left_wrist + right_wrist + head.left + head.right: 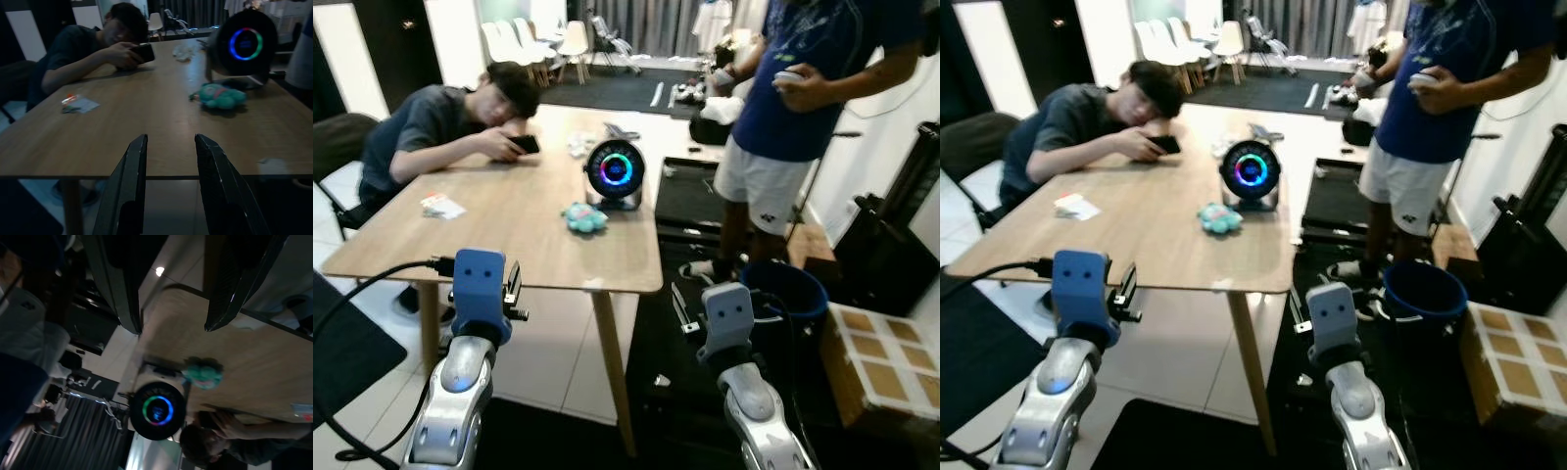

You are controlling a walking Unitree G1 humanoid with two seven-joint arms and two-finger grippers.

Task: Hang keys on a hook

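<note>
Two grippers are raised in front of a wooden table (509, 235), both short of its near edge. The left gripper (168, 147) is higher than the tabletop and pointed across it; its two black fingers (129, 186) stand apart with a clear gap and nothing between them. The right gripper (173, 308) is off the table's near right corner, over a dark mat (651, 392) on the floor; its fingers are likewise spread and empty.

On the table: a round black device (615, 172) with a glowing coloured ring on its face, standing upright toward the right side. A small teal plush toy (584, 217) lies just beside it, on the near side. A small clear packet (441, 206) with something red and white in it lies well to the left, near the seated person. Crumpled white paper (578, 145) sits farther back. Keys and a hook cannot be made out in any view; whether the packet holds keys I cannot tell.

One person (440, 127) sits at the left side of the table, leaning forward with head resting on an arm, holding a dark phone (525, 144) on the tabletop. A second person (803, 108), in a blue shirt and white shorts, stands to the right of the table, hands held apart.

A blue bucket (786, 290) stands on the floor near the standing person's feet. Just to the right of it is a cardboard box (881, 367).
</note>
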